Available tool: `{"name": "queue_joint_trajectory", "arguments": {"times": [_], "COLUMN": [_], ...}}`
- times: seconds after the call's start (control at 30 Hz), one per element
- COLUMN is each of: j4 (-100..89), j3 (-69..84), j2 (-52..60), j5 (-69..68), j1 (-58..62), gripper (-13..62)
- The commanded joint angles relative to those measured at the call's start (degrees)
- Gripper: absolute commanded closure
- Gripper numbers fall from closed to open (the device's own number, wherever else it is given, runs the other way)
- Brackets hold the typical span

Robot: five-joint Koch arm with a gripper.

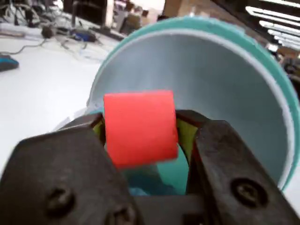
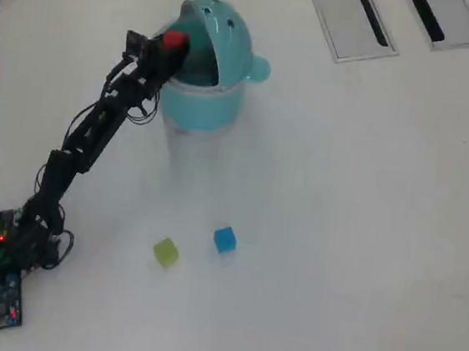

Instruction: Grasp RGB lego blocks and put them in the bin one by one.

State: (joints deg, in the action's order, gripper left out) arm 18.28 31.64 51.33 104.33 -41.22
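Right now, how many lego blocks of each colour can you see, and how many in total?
Red block: 1, held in the claw at the bin opening
Yellow-green block: 1, on the table
Blue block: 1, on the table
Total: 3

Bright red lego cube (image 1: 139, 127) sits betw. matte-black metal gripper (image 1: 140, 140) jaws w/ yellow-green inner pads (image 1: 186, 136). Round teal plastic bin (image 2: 202, 97) shows pale grey-blue interior, white rim edge; domed lid (image 2: 225, 25) carries small dark dots. Blue cube (image 2: 224, 240) and yellow-green cube (image 2: 165, 252) lie on white table (image 2: 364, 223). Grey slotted panels (image 2: 351, 20) w/ black slots at top of overhead view. Arm (image 2: 87, 139) black.
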Motion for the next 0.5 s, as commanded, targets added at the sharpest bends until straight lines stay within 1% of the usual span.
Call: {"name": "queue_joint_trajectory", "arguments": {"times": [0.0,0.23,0.37,0.47], "j4": [-0.18,0.79,6.06,7.73], "j3": [-5.71,-5.89,-6.06,-6.15], "j2": [0.97,0.79,3.08,4.75], "j5": [-0.44,-0.44,-0.53,-1.32], "j1": [1.05,1.41,1.41,2.02], "gripper": [13.5,13.9,15.6,15.5]}}
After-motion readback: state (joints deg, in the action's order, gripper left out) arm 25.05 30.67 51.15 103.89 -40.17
